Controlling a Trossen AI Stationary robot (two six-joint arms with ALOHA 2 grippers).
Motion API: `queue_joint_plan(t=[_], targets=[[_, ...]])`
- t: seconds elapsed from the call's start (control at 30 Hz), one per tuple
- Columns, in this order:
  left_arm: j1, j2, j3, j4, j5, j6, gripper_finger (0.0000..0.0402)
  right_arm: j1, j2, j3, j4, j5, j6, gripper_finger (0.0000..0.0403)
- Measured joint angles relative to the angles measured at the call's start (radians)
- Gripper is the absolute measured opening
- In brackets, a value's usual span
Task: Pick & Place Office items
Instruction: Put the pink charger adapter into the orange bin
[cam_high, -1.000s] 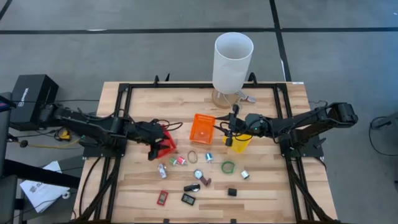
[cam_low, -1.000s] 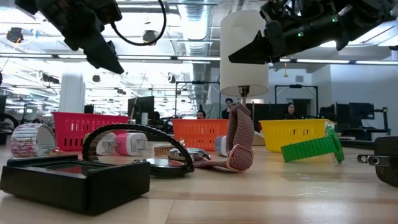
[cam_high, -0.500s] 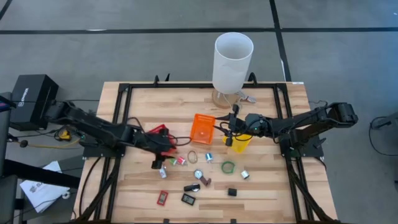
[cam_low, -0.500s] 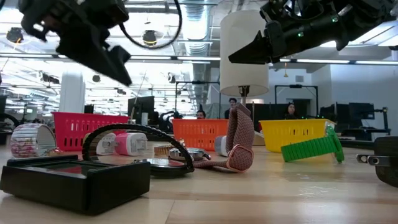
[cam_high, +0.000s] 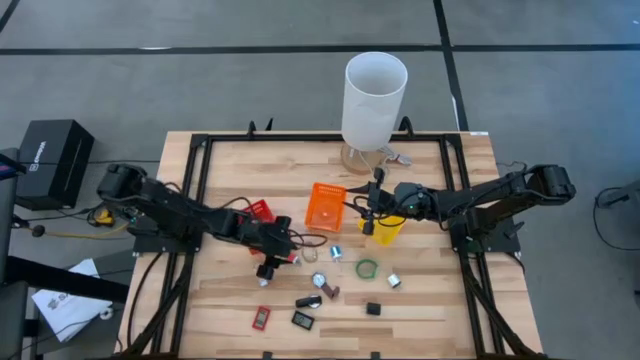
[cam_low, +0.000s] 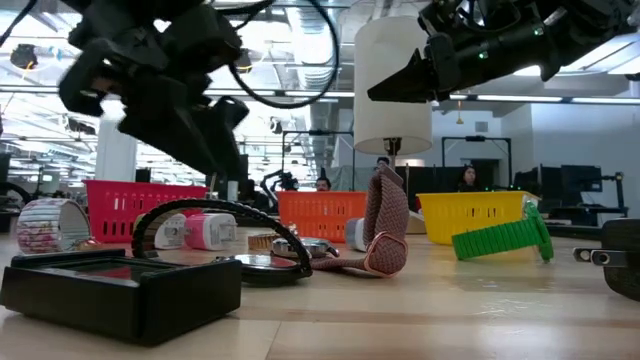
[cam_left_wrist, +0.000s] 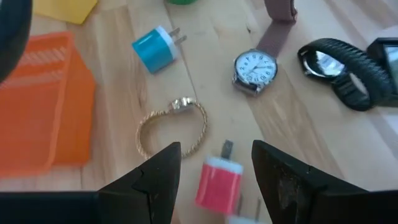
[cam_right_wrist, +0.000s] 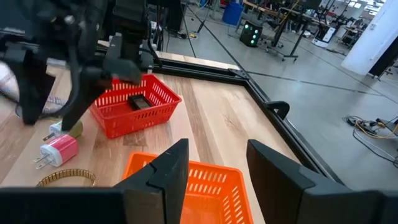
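Our left gripper (cam_left_wrist: 214, 163) has its two dark fingers about half open with nothing between them, hanging right over the little pink-red plug-in charger block with white end (cam_left_wrist: 219, 181). We'd say the step in hand is grabbing that one. To do it well we'd drop straight down so the fingers straddle the pink body across its narrow sides, and keep clear of the thin gold chain bracelet (cam_left_wrist: 170, 126) lying just beside it, since a finger could easily snag it.

Further out sit the small blue plug-in charger cube (cam_left_wrist: 155, 50), the round white-faced wristwatch with a brownish strap (cam_left_wrist: 254, 65) and the black watch with a ribbed band (cam_left_wrist: 339, 65), with the orange mesh plastic bin (cam_left_wrist: 38, 102) off to one side.

The right gripper (cam_right_wrist: 214, 163) waits, fingers apart and empty, above the orange bin near the yellow plastic bin (cam_high: 385, 229).

Only the left wrist view shows the charger lined up between the fingers; from overhead the left gripper (cam_high: 272, 255) partly covers it. The right wrist view alone shows something dark, probably a black rectangular piece, already in the red mesh plastic bin (cam_right_wrist: 134, 106).
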Motion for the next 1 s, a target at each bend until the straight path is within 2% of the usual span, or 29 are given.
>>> queue_joint_plan(t=[0.43,0.87,1.0], targets=[[0.0,0.149,0.033,-0.006,0.06,0.039,0.0191,0.0,0.0,0.0,-0.023,0.0,0.0,0.0154],[0.003,0.165,0.021,-0.036,0.033,0.044,0.019,0.0,0.0,0.0,-0.021,0.0,0.0,0.0154],[0.003,0.165,0.021,-0.036,0.027,0.043,0.0175,0.0,0.0,0.0,-0.021,0.0,0.0,0.0154]])
